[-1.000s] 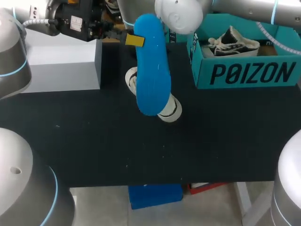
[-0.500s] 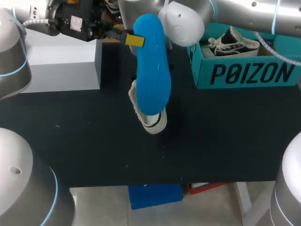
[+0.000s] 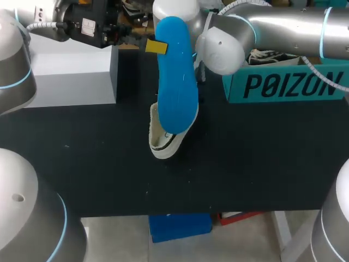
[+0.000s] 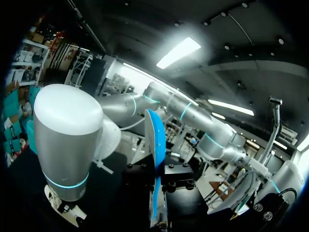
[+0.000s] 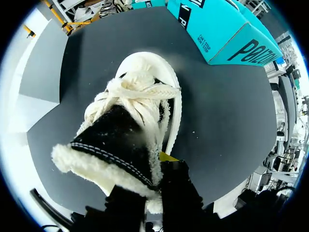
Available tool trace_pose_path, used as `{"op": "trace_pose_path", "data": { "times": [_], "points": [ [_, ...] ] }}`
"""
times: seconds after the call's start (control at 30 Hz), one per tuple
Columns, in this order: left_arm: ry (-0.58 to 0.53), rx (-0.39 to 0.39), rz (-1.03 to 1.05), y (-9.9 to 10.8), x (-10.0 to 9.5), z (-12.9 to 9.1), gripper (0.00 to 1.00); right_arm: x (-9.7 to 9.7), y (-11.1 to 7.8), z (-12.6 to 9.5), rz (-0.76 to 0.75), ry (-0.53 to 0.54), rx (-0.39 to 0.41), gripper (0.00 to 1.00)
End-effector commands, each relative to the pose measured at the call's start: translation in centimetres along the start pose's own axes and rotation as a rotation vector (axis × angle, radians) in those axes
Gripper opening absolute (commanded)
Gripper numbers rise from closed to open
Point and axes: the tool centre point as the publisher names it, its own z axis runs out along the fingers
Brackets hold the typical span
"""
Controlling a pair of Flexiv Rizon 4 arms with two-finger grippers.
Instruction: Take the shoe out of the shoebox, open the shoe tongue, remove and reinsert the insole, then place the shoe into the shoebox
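Black worktop [image 3: 109, 174], head view: the left pincer [image 3: 157, 47], entering from the upper left of the frame, is clamped on the top end of the blue insole [image 3: 177, 82]. The insole hangs upright above the shoe [image 3: 162, 139] at centre, probably held ready for reinsertion. The right arm [image 3: 272, 27] reaches in from the upper right, past the teal shoebox [image 3: 283, 84], which holds a second shoe [image 3: 267, 54].

Left wrist view: the insole appears edge-on, running out from between the fingers. The right arm's wrist stands beside it, with the shoe under that wrist.

Right wrist view: the right pincer [image 5: 153, 176] grips the shoe by its fleecy collar, one yellow tip showing at the shoe's side and the toe pointing ahead of the fingers. This grip is turning the shoe and lowering it towards the worktop. Whether the sole touches the worktop cannot be told.
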Motion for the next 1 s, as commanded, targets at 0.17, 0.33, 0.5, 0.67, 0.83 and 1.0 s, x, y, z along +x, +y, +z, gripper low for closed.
{"op": "trace_pose_path", "data": {
  "times": [0.17,0.33,0.5,0.67,0.83,1.0],
  "points": [
    [-0.003,0.002,0.001,0.1,0.0,0.1,0.00,-0.8,0.6,1.8,-0.100,0.043,-0.008,0.00],
    [-0.003,0.002,0.001,0.1,0.0,0.1,0.00,-0.9,1.2,1.5,-0.185,0.057,-0.020,0.00],
    [-0.003,0.002,0.001,0.1,0.0,0.1,0.00,-0.9,1.8,1.2,-0.220,0.056,-0.022,0.00],
    [-0.003,0.002,0.001,0.1,0.0,0.1,0.00,-1.2,1.8,2.1,-0.219,0.062,-0.017,0.00],
    [-0.003,0.002,0.001,0.1,0.0,0.1,0.00,-1.4,1.6,3.0,-0.222,0.088,-0.027,0.00],
    [-0.003,0.002,0.001,0.1,0.0,0.1,0.00,-1.6,1.3,3.3,-0.222,0.103,-0.029,0.24]
  ]
}}
